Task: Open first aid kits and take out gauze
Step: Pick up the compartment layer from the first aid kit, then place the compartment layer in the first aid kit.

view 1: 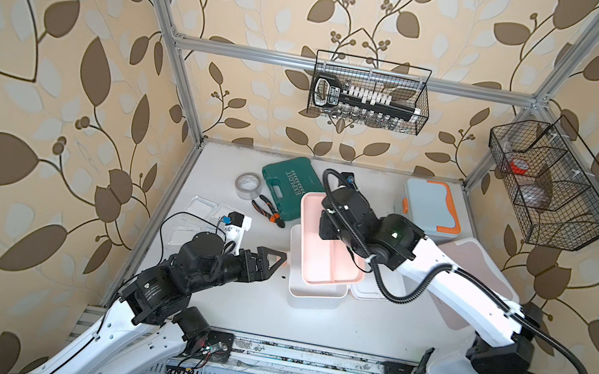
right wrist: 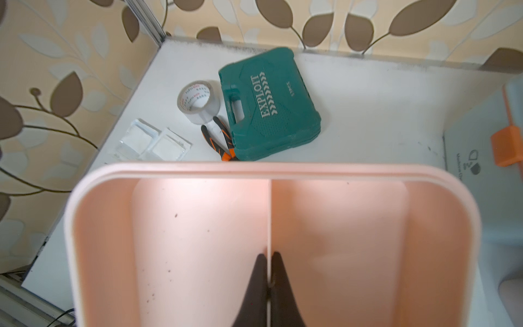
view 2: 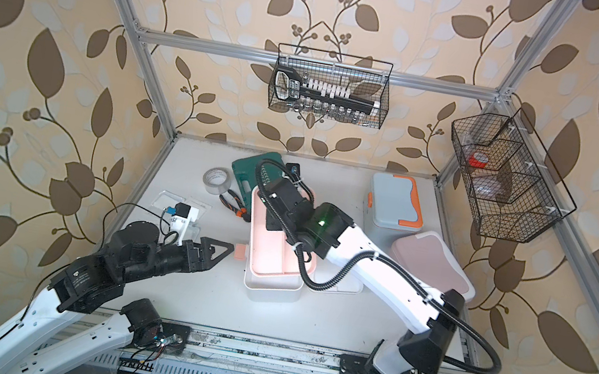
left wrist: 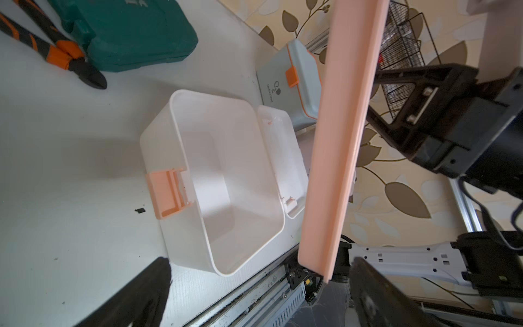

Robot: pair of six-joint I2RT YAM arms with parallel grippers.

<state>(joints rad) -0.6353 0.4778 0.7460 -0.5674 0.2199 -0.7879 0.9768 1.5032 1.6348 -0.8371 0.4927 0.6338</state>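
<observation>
Peach tray (right wrist: 198, 240): we are holding it over the white kit (left wrist: 158, 136), right tool (right wrist: 268, 256) clamped on its divider (right wrist: 270, 215); left tool (view 1: 270, 263) held high, gaping, apparently empty.

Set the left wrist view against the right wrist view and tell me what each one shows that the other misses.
Only the left wrist view: the open white kit, its inside bare, and its peach latch. Only the right wrist view: the gauze packets, the tape roll, and how the right claw is shut on the divider of the peach tray. Both: that tray, the green case, the pliers and the light blue kit.
</observation>
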